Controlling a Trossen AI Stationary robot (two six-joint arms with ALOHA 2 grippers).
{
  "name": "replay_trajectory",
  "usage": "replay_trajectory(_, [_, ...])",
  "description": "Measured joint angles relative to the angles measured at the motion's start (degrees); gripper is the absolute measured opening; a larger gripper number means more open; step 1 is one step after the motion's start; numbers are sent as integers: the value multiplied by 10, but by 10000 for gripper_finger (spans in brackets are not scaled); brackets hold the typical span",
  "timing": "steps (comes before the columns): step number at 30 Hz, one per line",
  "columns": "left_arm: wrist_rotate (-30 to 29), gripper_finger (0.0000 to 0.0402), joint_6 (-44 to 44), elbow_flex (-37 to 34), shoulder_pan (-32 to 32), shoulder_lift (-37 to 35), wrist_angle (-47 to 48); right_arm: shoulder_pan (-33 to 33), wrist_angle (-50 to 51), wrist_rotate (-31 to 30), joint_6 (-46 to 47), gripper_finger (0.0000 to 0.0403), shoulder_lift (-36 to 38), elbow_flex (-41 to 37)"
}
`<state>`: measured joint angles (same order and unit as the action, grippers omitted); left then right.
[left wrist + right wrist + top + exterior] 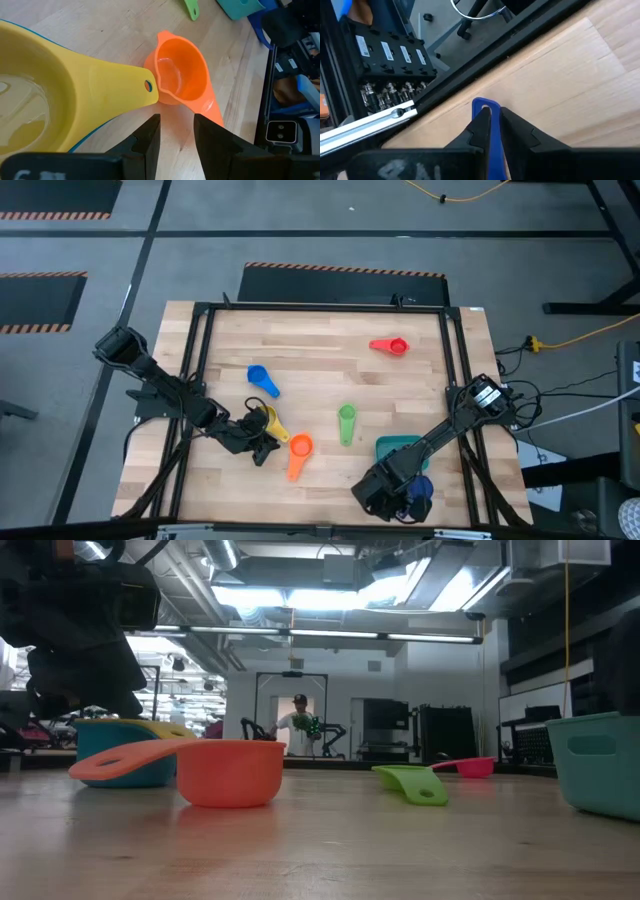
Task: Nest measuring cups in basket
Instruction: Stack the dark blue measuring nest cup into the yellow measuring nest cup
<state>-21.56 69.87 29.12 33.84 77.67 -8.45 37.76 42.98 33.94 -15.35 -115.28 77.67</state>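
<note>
High view, left to right: the left tool (262, 442), jaws partly spread and empty, hovers by the yellow cup (268, 420), which sits inside a teal-blue cup. The blue (263, 378), orange (299, 452), green (346, 421) and red (390, 345) cups lie loose on the worktop (320, 340). The basket (392, 448) looks empty (barely begun, I judge). The right tool (410, 498) pinches the dark blue cup's handle (487, 117) near it.

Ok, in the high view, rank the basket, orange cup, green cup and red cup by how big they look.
1. teal basket, partly hidden by the right arm
2. orange cup
3. green cup and red cup: alike, not ranked
</note>
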Motion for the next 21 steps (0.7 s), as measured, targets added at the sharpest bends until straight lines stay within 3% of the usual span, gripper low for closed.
replay_trajectory(12, [0,111,0,0,0,0,0,0,-2,2,31,49,0,5])
replay_trajectory(18, [0,111,0,0,0,0,0,0,-4,2,69,107,0,5])
replay_trajectory(21, [0,111,0,0,0,0,0,0,-17,2,146,135,0,5])
